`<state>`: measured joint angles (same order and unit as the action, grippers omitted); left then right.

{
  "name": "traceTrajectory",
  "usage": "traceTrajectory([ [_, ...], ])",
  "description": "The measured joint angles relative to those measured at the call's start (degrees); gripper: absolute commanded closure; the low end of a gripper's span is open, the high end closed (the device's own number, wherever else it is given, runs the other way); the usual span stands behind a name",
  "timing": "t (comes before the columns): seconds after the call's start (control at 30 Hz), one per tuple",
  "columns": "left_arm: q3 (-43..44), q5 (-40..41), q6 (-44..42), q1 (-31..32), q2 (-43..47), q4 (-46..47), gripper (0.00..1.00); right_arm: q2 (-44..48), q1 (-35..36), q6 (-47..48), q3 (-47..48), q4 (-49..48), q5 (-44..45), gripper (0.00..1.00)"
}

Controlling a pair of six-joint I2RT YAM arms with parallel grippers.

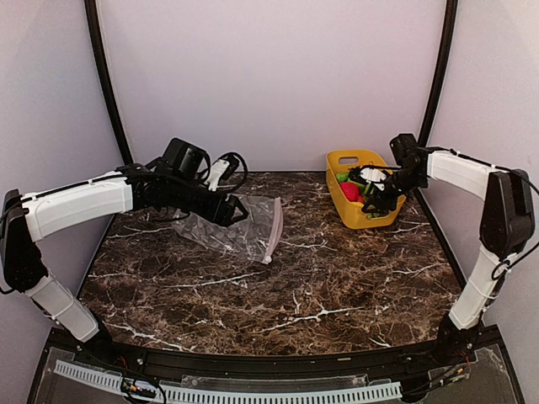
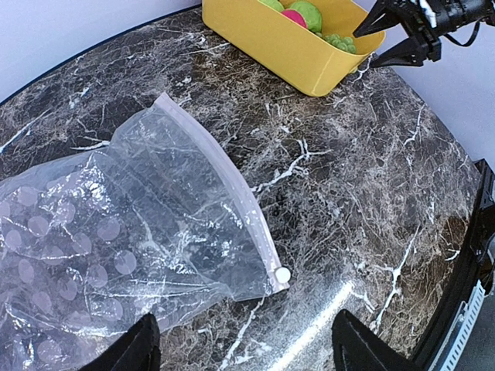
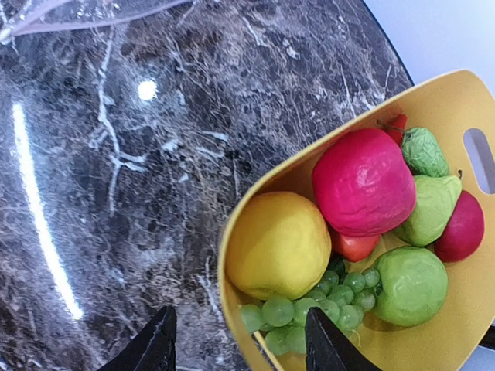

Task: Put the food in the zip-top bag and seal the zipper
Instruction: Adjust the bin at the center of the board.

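Observation:
The clear zip-top bag lies flat on the marble table left of centre; it also shows in the left wrist view. Its pale zipper strip runs along the mouth edge, with a white slider at the near end. My left gripper is open and empty, high above the bag. The food sits in the yellow basket at the back right: a yellow fruit, a red one, green grapes, green ones. My right gripper is open over the basket's near rim, empty.
The yellow basket stands near the table's right rear edge. Grey walls enclose the back and sides. The dark marble table reaches to the arm bases at the front.

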<state>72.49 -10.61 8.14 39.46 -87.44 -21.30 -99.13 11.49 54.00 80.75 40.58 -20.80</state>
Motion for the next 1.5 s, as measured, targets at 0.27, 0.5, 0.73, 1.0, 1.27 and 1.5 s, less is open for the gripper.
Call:
traceTrajectory([
  [0.27,-0.02,0.13,1.55,1.42,-0.37,0.04,0.26,-6.6,-1.14,3.39,1.4,1.53,1.68,0.77],
  [0.5,1.6,0.87,3.61,2.4,-5.11,-0.26,0.35,0.87,3.96,5.86,-8.87,-0.81,2.73,0.94],
  [0.73,5.6,3.04,4.72,3.78,-10.14,-1.55,0.38,10.03,12.68,3.37,-18.82,-0.24,2.64,1.0],
  [1.0,18.38,13.9,4.57,9.55,-19.23,-7.48,0.38,17.18,23.28,0.2,-25.79,-0.13,2.08,0.87],
  [1.27,37.27,29.7,4.94,13.22,-35.58,-17.05,0.35,21.05,26.29,-6.03,-26.75,1.95,0.9,0.56],
  [1.5,46.84,36.83,5.4,13.6,-44.65,-24.35,0.35,29.55,20.26,-9.92,-26.23,2.23,-2.62,0.45],
])
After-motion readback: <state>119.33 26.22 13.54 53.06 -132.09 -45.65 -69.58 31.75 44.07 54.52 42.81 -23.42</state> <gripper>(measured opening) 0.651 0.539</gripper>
